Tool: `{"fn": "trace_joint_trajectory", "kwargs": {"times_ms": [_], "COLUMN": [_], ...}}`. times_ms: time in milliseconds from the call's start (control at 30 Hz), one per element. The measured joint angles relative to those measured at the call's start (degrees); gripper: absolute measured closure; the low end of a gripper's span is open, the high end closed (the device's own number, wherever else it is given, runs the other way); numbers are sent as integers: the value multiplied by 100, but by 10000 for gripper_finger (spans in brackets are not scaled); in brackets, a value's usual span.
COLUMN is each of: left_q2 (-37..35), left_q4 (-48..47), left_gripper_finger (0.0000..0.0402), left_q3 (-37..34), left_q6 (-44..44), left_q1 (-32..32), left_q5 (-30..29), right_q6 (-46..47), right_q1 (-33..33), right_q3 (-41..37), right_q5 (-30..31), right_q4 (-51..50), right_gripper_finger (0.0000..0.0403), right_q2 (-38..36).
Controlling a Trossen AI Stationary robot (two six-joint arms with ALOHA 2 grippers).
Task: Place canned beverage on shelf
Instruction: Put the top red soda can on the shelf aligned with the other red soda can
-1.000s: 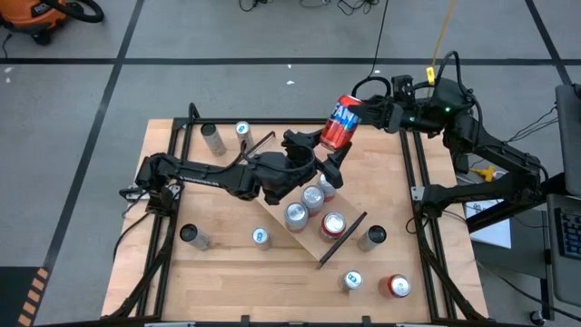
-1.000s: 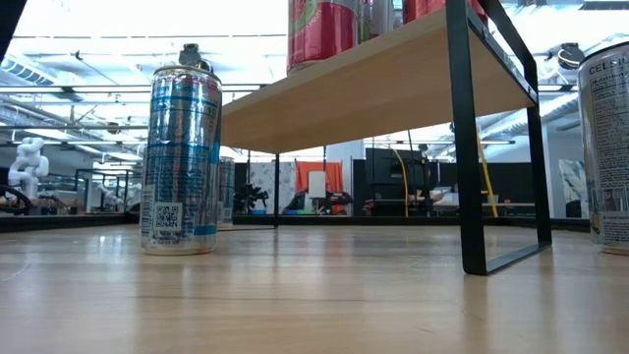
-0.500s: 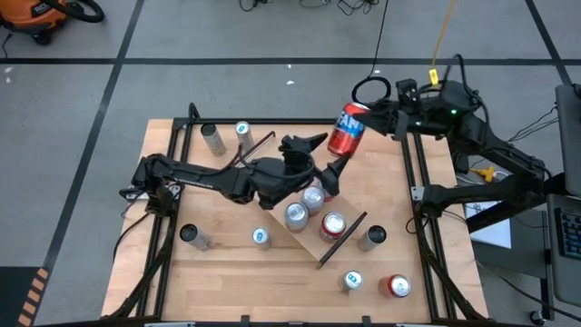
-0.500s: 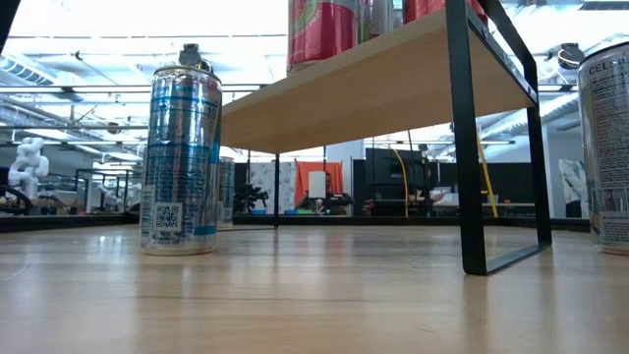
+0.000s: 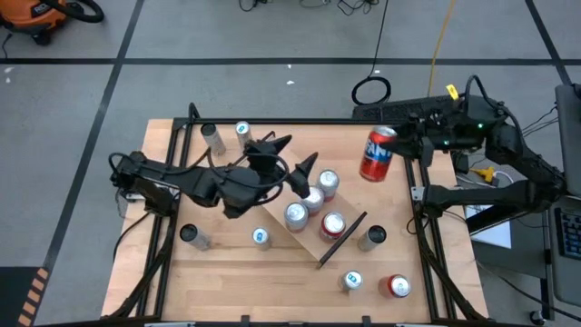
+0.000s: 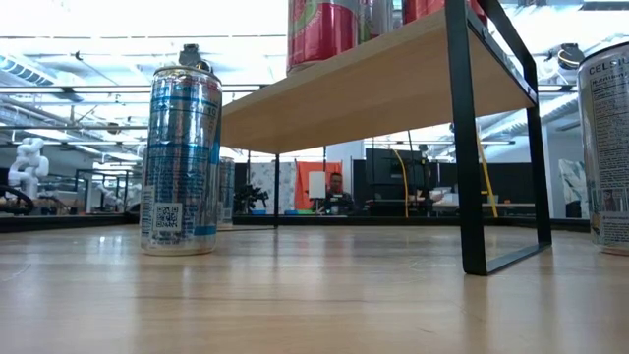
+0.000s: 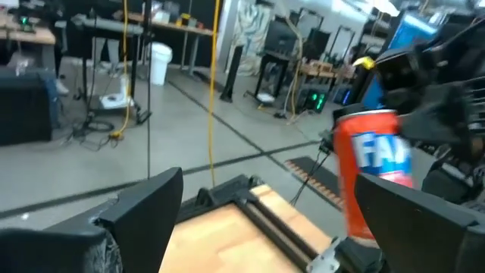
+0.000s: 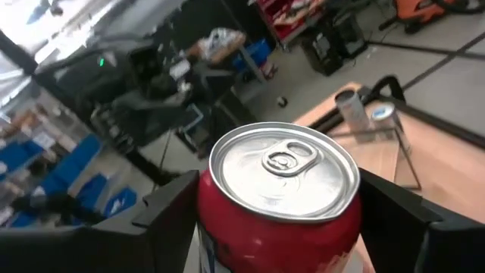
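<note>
- While the shelf [image 5: 313, 227] near the tabletop's middle carries only four cans, stocking is judged partly done.
- The left gripper [image 5: 289, 156] is seen wide open and empty above it.
- The red can [image 5: 378, 153] is held airborne by the right gripper [image 5: 406, 145] near the tabletop's right edge, unplaced.

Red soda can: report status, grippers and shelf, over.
Right gripper shut on red soda can, held above the table. Left gripper open, empty, over light-wood shelf. Four cans on shelf.
</note>
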Motion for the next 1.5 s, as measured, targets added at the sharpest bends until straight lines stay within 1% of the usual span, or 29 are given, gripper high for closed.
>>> {"fn": "trace_joint_trajectory", "kwargs": {"times_ms": [100, 233, 300, 433, 567, 733, 900, 1000, 1133, 1300, 1500], "left_q2": [-49, -62, -60, -60, -60, -58, -58, -58, -56, -56, -56], "left_q4": [-322, -400, -416, -416, -426, -433, -464, -503, -583, -590, -621], "left_gripper_finger": [12, 12, 12, 12, 13, 13, 13, 13, 13, 13, 13], "left_q3": [0, 0, 0, -2, -2, -2, -2, -2, -2, -2, -4], "left_q6": [-268, -342, -344, -344, -342, -343, -342, -342, -342, -342, -340], "left_q1": [-53, -98, -100, -99, -96, -137, -140, -122, -122, -122, -122], "left_q5": [-63, -100, -100, -102, -154, -156, -156, -156, -156, -156, -154], "right_q6": [-78, -224, -168, 136, 73, -155, -196, -276, -404, -285, 77], "right_q1": [267, 662, 865, 1283, 1714, 2251, 2780, 3127, 3576, 3978, 4270], "right_q3": [-36, -497, -889, -1758, -2328, -2770, -2845, -2850, -2855, -2855, -2855], "right_q5": [111, 317, 441, 506, 988, 1922, 2801, 3409, 4034, 4916, 5320], "right_q4": [-229, -243, -35, 729, 989, 1155, 1576, 1623, 1587, 1582, 1461], "right_gripper_finger": [126, 126, 126, 126, 126, 126, 126, 126, 126, 126, 126], "right_q2": [-148, -418, -541, -651, -658, -646, -572, -417, -180, 50, 348]}}
